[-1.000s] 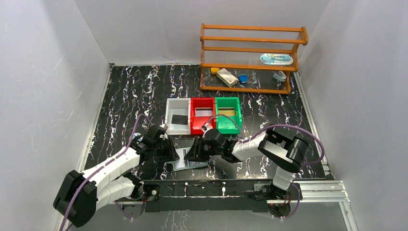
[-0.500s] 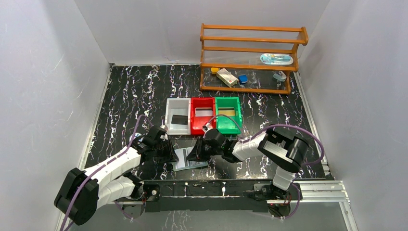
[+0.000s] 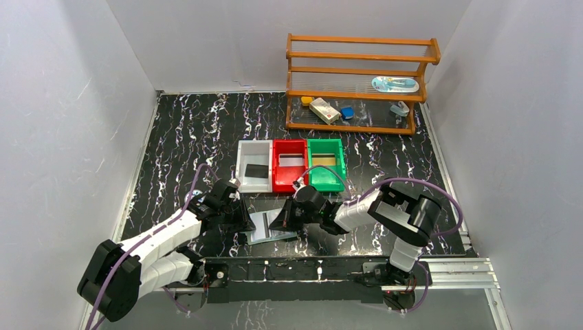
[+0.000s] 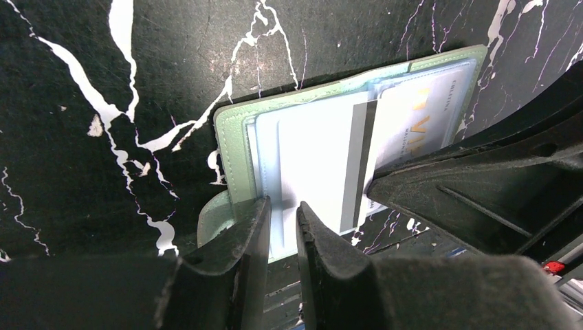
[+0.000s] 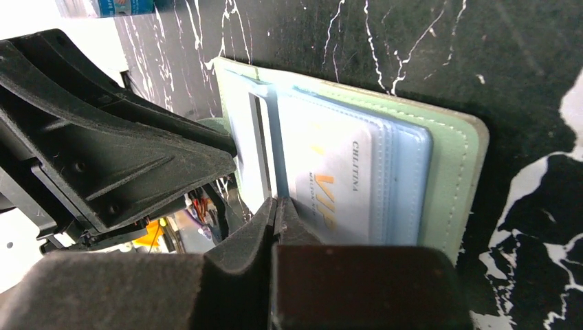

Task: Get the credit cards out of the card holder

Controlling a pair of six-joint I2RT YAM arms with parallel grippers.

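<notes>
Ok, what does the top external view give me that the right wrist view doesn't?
Top external only: the white bin, red bin and green bin, each holding a card, plus the wooden rack. Right wrist only: the "VIP" print on the pale card, and the right gripper with jaws shut at its edge. Both: the open card holder and the left gripper.

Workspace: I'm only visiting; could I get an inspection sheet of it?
Surface: black table with white veining.
Job's things: card holder open near the front edge, pale card in its pocket; other cards in white bin, red bin, green bin.
Clutter: wooden rack with small items.
Grippers: left fingers nearly together at the holder's edge, grip unclear; right fingers shut at the pale card's edge.
Cables: purple cables along both arms.
Surroundings: white walls, metal rail.
</notes>
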